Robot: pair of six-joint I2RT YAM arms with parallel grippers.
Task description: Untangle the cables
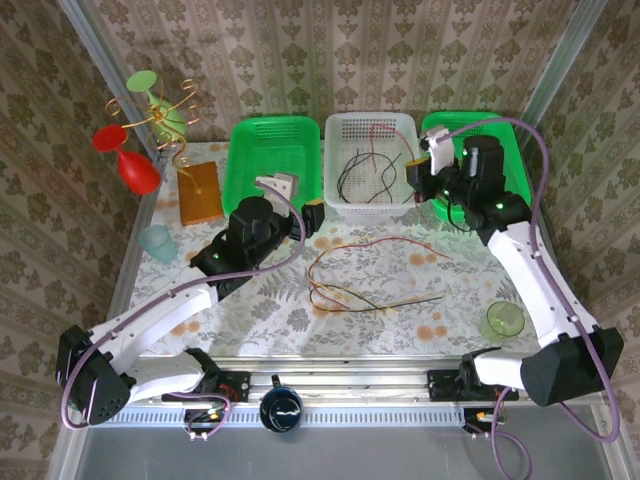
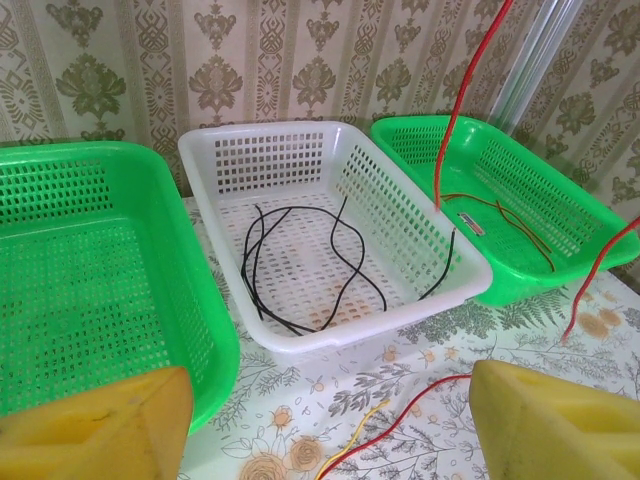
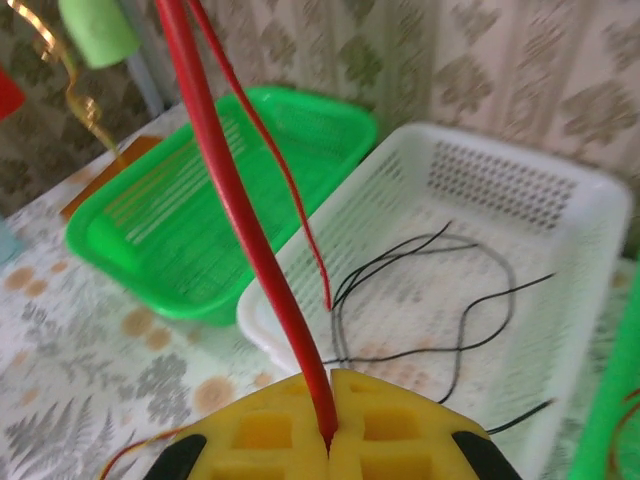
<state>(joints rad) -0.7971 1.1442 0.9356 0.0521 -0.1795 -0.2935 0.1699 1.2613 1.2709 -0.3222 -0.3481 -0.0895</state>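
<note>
My right gripper (image 3: 328,432) is shut on a red cable (image 3: 232,190), pinched between its yellow pads; the cable rises steeply past the camera. In the top view this gripper (image 1: 413,163) hovers at the white basket's (image 1: 404,200) right edge. The left wrist view has the same red cable (image 2: 455,110) hanging over that basket (image 2: 300,335), with its end near the right wall. Black cables (image 2: 300,250) lie looped inside the basket. More red and yellow-olive cables (image 1: 370,278) sprawl on the table in front. My left gripper (image 2: 330,425) is open and empty above their ends (image 2: 385,410), near the basket's front-left corner (image 1: 305,210).
Green baskets flank the white one, left (image 1: 245,195) and right (image 1: 515,160); the right one (image 2: 600,260) holds a red-orange cable (image 2: 505,215). A stand with red and green glasses (image 1: 140,130), an orange block (image 1: 198,192), a pale cup (image 1: 157,243) and a green cup (image 1: 502,320) stand around.
</note>
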